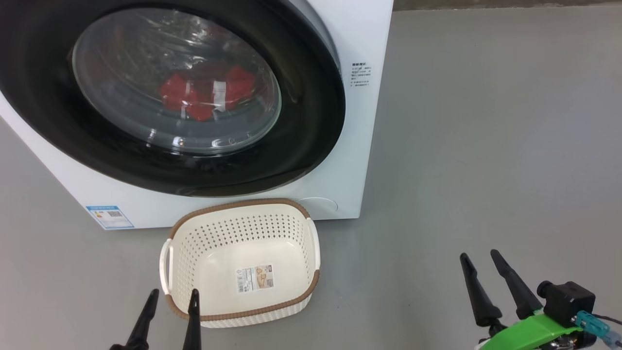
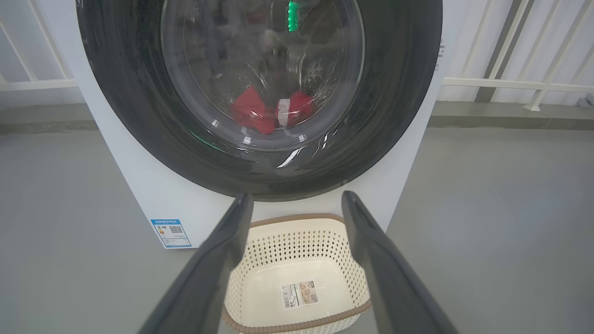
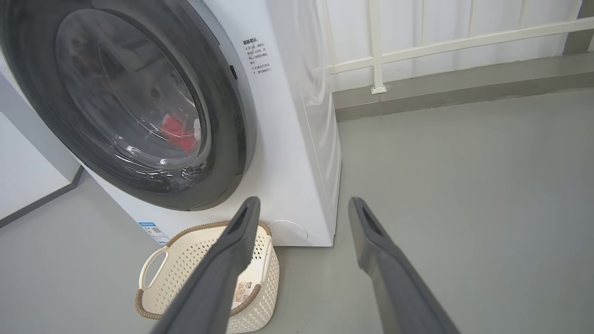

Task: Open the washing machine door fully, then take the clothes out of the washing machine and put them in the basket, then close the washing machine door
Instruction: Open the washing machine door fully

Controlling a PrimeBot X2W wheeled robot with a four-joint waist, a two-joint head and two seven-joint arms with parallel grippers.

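Note:
The white washing machine (image 1: 350,160) stands on the floor with its black-rimmed round door (image 1: 301,146) shut against the front. Through the door glass I see the red and white clothes (image 1: 206,92) lying in the drum, also seen as red clothes (image 2: 267,111) in the left wrist view. The cream basket (image 1: 243,291) with a brown rim sits empty on the floor just in front of the machine. My left gripper (image 1: 174,294) is open near the basket's front left corner, holding nothing. My right gripper (image 1: 481,256) is open over bare floor, well right of the basket.
Grey floor (image 1: 486,146) stretches to the right of the machine. A white railing (image 3: 441,44) and a low kerb run behind it. A blue label (image 1: 110,217) sits at the machine's lower left corner, and a round cap (image 1: 318,204) at its lower right.

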